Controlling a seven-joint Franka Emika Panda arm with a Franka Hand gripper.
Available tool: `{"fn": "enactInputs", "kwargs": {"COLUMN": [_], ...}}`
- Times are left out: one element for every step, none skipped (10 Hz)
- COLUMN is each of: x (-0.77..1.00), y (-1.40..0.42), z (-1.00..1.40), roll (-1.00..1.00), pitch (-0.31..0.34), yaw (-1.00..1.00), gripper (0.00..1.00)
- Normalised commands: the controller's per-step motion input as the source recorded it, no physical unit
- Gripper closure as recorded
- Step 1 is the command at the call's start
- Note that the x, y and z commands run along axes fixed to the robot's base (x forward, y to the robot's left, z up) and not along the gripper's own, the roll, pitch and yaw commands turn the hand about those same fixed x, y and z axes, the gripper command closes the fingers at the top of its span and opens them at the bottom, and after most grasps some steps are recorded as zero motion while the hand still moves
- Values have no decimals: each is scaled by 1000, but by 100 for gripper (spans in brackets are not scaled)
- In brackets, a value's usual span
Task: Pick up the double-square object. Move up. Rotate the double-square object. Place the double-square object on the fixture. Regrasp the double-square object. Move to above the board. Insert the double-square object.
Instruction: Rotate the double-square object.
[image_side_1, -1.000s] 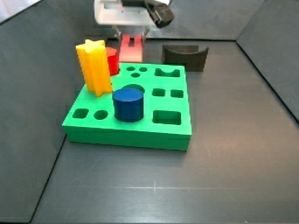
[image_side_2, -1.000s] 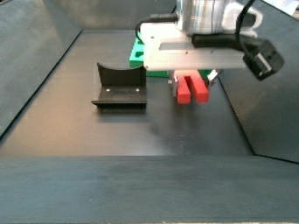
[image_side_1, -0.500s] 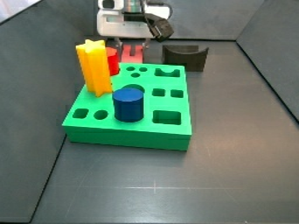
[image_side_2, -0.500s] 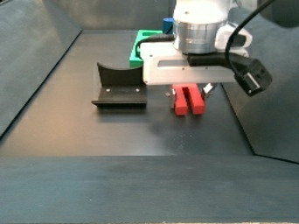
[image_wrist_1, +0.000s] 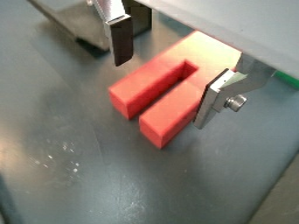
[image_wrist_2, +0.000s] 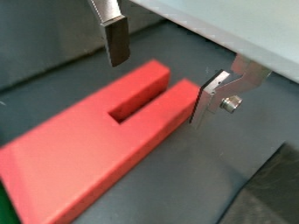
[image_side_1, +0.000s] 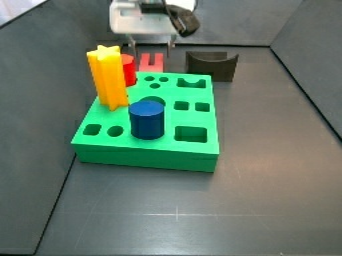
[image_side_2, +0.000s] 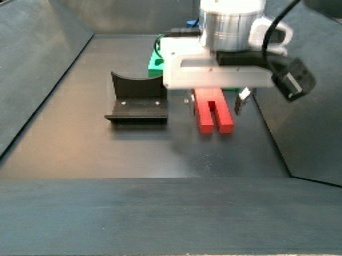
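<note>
The double-square object (image_wrist_1: 163, 83) is a long red block with a slot at one end. It lies flat on the dark floor, seen in both wrist views (image_wrist_2: 105, 136) and in a side view (image_side_2: 214, 111). In a side view it (image_side_1: 155, 62) shows partly behind the board. My gripper (image_wrist_1: 163, 87) is low over it and open. The fingers (image_wrist_1: 121, 39) stand on either side of its slotted end, one next to its side (image_wrist_2: 212, 96), the other apart from it. The dark fixture (image_side_2: 135, 100) stands beside it, and the green board (image_side_1: 147, 135) is nearby.
On the board stand a yellow peg (image_side_1: 106, 78), a blue cylinder (image_side_1: 147, 118) and a short red cylinder (image_side_1: 127, 68). The board's edge shows behind the gripper (image_side_2: 162, 55). Dark walls enclose the floor (image_side_2: 54, 80).
The gripper has come down a little with the double-square object. The object now lies on the floor.
</note>
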Motion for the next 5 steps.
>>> {"fn": "enactInputs", "kwargs": {"x": [-16, -16, -24, -30, -31], "y": [6, 5, 4, 1, -3], "z": [1000, 1000, 1000, 1000, 835], "roll": [40, 50, 72, 80, 100], "pitch": [63, 68, 77, 79, 75], "yaw": [-16, -17, -8, -3, 2], "gripper": [0, 0, 0, 0, 0]}}
